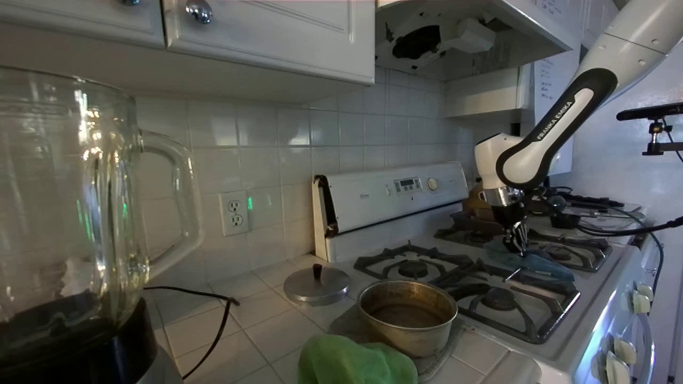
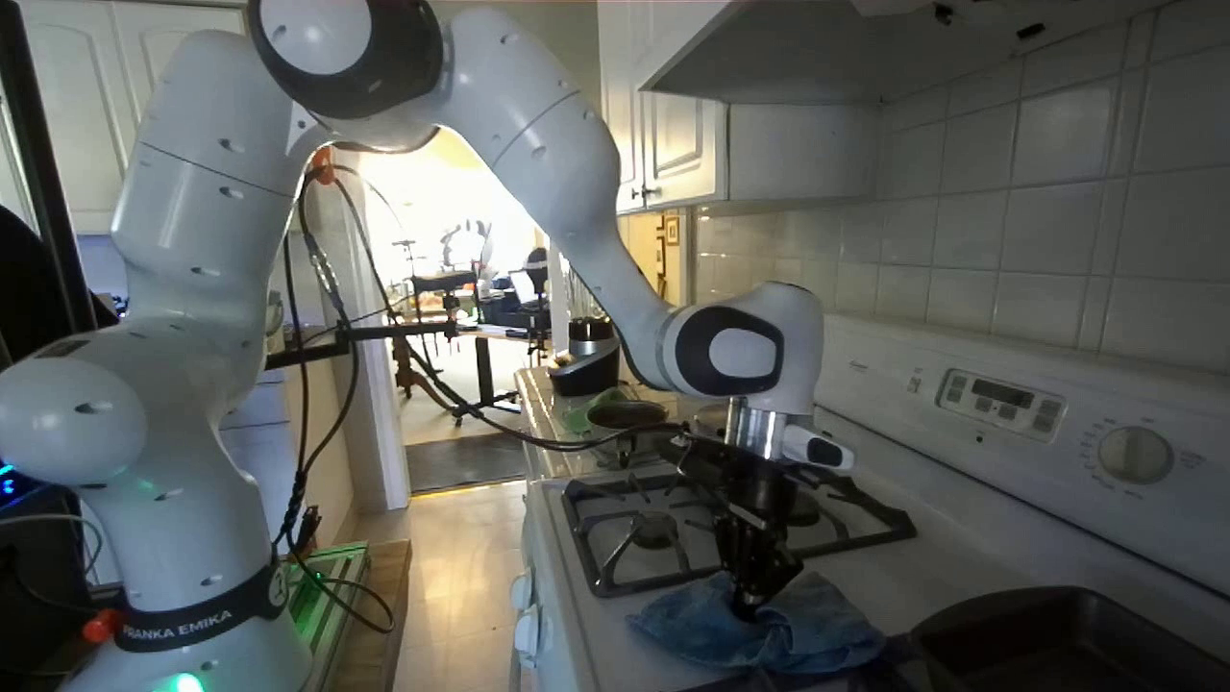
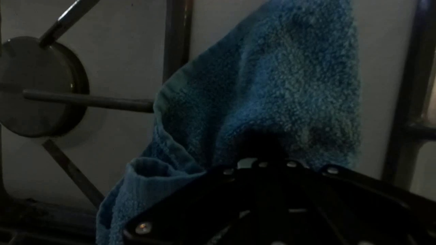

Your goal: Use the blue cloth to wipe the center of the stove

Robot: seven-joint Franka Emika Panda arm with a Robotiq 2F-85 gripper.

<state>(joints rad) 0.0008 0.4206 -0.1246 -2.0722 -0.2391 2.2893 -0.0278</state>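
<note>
At the centre of the stove (image 2: 927,538), the gripper (image 2: 748,607), jaws clenched, touches the cloth (image 2: 764,642), any pinched fold hidden; farther right on the stove, a pan (image 2: 1067,625). Cloth is placed; wiping probably remains, how much unclear.

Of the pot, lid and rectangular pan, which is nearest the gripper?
The dark rectangular pan, beside the blue cloth under the gripper; the round metal pot and knobbed lid both sit farther off, at the tiled counter.
</note>
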